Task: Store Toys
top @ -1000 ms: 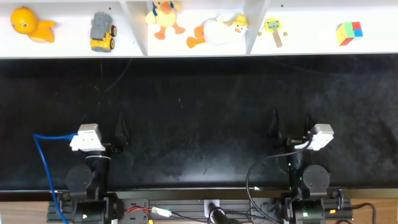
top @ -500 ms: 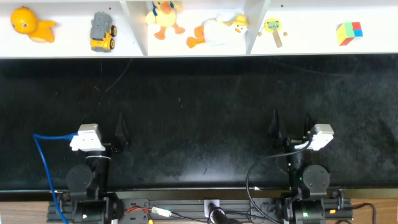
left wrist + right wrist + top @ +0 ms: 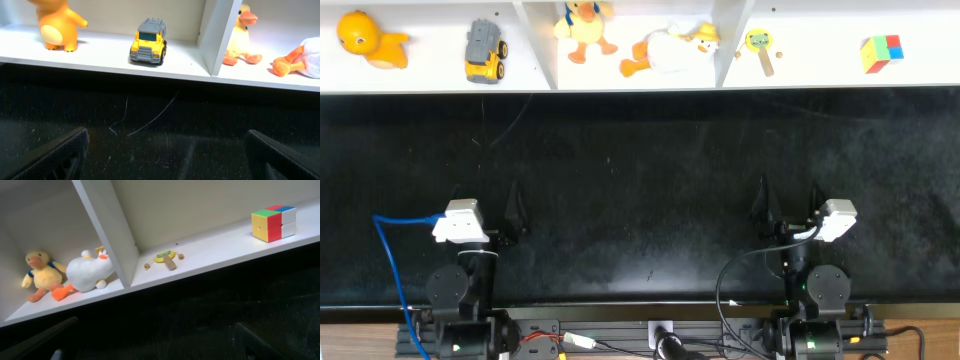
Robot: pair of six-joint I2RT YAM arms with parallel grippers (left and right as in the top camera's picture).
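Observation:
Along the far edge, a white shelf [image 3: 820,78] holds all the toys. From left to right stand an orange dinosaur-like figure, a yellow-and-grey truck [image 3: 485,50], a yellow plush duck [image 3: 585,25], a white plush duck [image 3: 672,50], a small green-and-wood rattle [image 3: 760,47] and a colour cube [image 3: 881,52]. My left gripper [image 3: 486,205] rests open near its base, well short of the shelf and facing the truck [image 3: 148,42]. My right gripper [image 3: 787,205] is open too, looking toward the rattle [image 3: 165,259] and the cube [image 3: 273,223]. Neither holds anything.
A black mat [image 3: 640,180] covers the table between the arms and the shelf. Upright white dividers [image 3: 540,45] [image 3: 732,45] split the shelf into three bays. A blue cable [image 3: 395,250] loops beside the left arm's base.

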